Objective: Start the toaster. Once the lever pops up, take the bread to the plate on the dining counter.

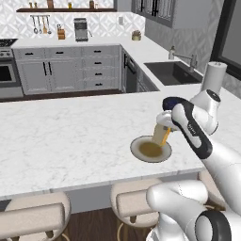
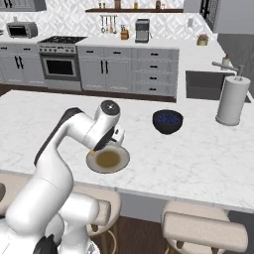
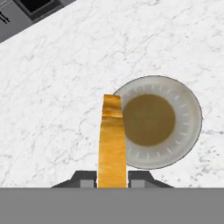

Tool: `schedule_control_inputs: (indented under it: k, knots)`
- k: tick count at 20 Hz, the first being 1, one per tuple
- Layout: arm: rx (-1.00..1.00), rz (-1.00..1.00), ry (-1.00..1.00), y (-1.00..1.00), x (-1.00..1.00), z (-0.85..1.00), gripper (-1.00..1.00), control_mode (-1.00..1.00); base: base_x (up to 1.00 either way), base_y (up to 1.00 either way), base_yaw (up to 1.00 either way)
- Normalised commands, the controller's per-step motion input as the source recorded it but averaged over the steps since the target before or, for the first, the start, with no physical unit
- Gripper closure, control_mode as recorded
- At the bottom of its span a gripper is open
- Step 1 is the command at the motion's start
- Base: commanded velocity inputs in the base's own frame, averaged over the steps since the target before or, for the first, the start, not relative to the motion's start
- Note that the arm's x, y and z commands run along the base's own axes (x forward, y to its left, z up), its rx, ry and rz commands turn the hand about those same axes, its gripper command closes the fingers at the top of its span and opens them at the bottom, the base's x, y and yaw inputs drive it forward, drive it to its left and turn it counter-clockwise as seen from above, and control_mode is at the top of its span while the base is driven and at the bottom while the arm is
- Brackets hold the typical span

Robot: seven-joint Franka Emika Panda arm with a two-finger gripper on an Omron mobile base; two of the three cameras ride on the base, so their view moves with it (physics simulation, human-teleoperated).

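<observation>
My gripper [image 3: 112,177] is shut on the bread [image 3: 112,142], a golden slice seen edge-on with an orange-brown crust. The slice hangs just above the rim of the plate [image 3: 190,111], a round dish with a brownish-tan centre and pale rim. The plate [image 1: 136,149] rests near the front edge of the white marble dining counter [image 1: 61,141]. In the left base view the bread [image 1: 160,135] dangles from the hand over the plate's far side. In the right base view the arm covers part of the plate [image 2: 110,159]. The toaster [image 2: 21,30] stands far back on the worktop.
A dark blue bowl [image 2: 167,121] sits on the dining counter to the plate's right, and a paper towel roll [image 2: 232,101] stands further right. Padded stools [image 1: 35,214] line the counter's near side. A sink [image 1: 173,72] lies beyond.
</observation>
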Motion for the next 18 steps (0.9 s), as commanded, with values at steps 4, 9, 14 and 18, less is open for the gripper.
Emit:
schedule_control_inputs:
  k: [4, 9, 14, 18]
  knots:
    - [0.00, 0.02, 0.03, 0.00, 0.28, -0.45, 1.00, -1.00, 0.00, 0.00, 0.00]
    - [0.00, 0.03, 0.04, 0.00, 0.20, -0.40, 1.00, -1.00, 0.00, 0.00, 0.00]
    - [0.00, 0.01, 0.05, 0.05, 0.15, -0.16, 1.00, -1.00, 0.00, 0.00, 0.00]
    - [0.00, 0.00, 0.00, 0.08, 0.22, -0.04, 1.00, -1.00, 0.00, 0.00, 0.00]
